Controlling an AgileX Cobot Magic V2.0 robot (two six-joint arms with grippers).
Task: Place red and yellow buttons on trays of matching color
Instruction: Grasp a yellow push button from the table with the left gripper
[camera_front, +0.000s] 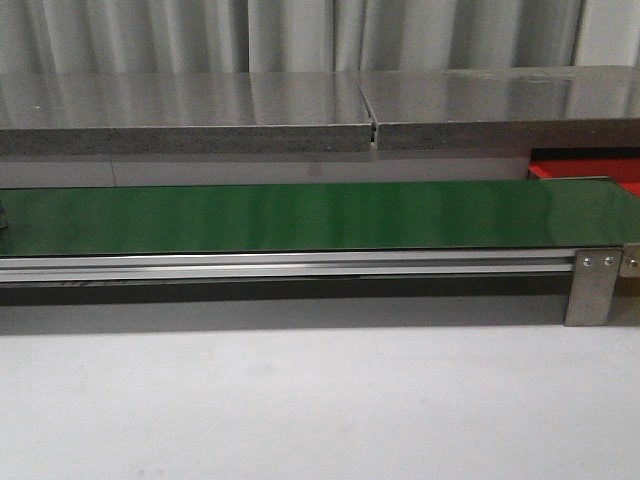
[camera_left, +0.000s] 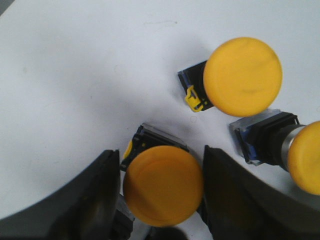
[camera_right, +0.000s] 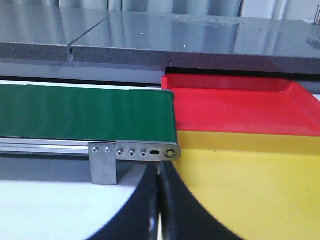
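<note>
In the left wrist view, my left gripper is closing on a yellow button between its two black fingers, which sit on either side of the round cap. The button's black housing rests on the white table. Two more yellow buttons lie close by, both with their caps facing up. No red button shows. In the right wrist view, my right gripper is shut and empty, hanging before the yellow tray with the red tray behind it. Neither arm appears in the front view.
A green conveyor belt on an aluminium frame runs across the table and ends at a metal bracket beside the red tray. A grey stone shelf runs behind the belt. White tabletop lies in front.
</note>
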